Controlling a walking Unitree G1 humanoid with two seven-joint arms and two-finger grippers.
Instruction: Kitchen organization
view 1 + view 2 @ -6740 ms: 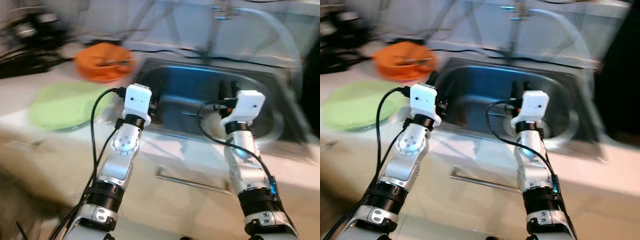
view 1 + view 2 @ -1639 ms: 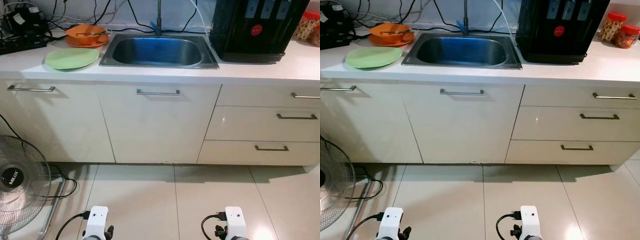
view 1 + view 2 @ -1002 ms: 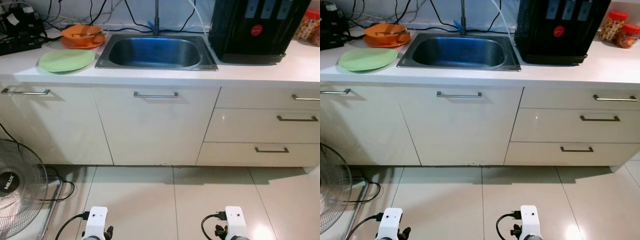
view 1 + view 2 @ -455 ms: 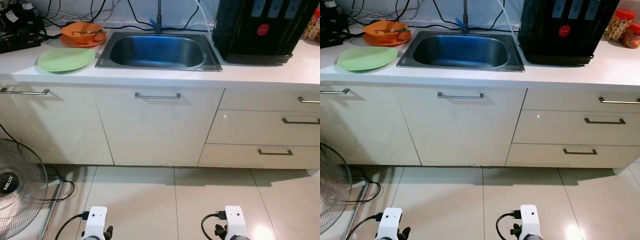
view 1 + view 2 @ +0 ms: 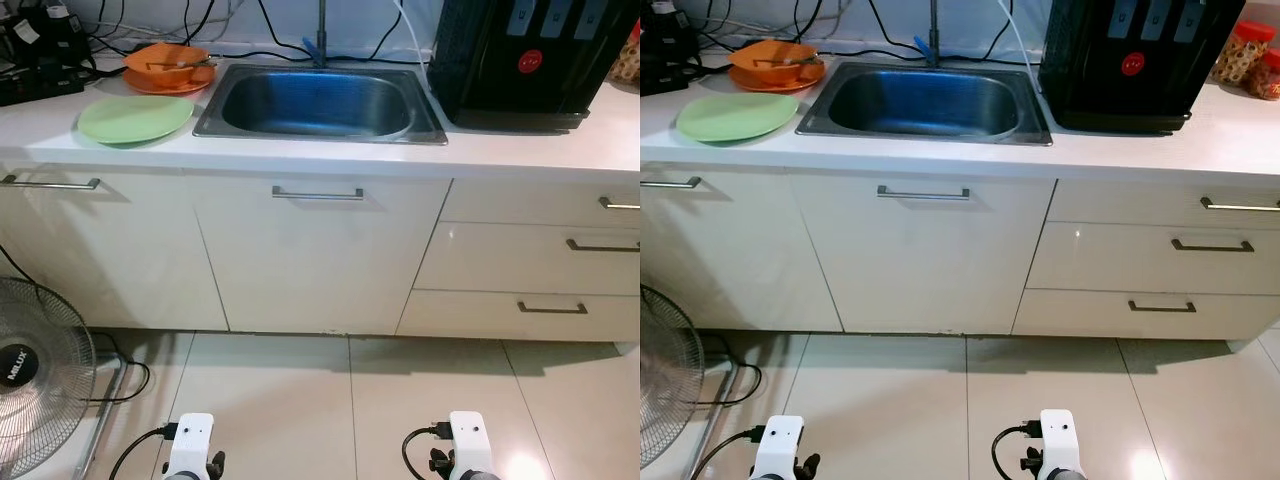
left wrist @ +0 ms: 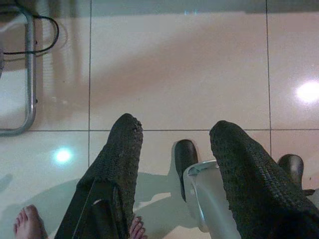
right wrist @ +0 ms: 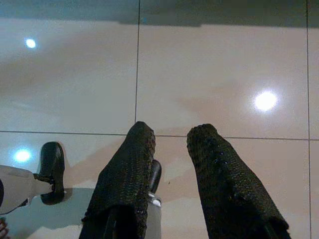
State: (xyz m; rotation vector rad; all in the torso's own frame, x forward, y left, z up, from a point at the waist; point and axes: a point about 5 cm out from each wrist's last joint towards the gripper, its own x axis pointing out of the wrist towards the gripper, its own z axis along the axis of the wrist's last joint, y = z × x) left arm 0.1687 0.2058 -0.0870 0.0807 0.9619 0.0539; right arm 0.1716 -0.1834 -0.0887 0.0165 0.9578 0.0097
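A green plate [image 5: 135, 118] is seen near the worktop's [image 5: 520, 145] left front edge, an orange bowl [image 5: 165, 66] behind it beside the sink [image 5: 320, 102]. Both the left pincer [image 6: 174, 144] and right pincer [image 7: 170, 142] are hung over the floor, parted, nothing held.

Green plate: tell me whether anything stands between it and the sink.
Nothing visible does. The green plate lies on the counter just left of the sink, with bare countertop between them. The orange bowl sits behind the plate, off that path.

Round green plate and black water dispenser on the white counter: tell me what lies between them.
In the left eye view, the steel sink lies between the round green plate and the black water dispenser.
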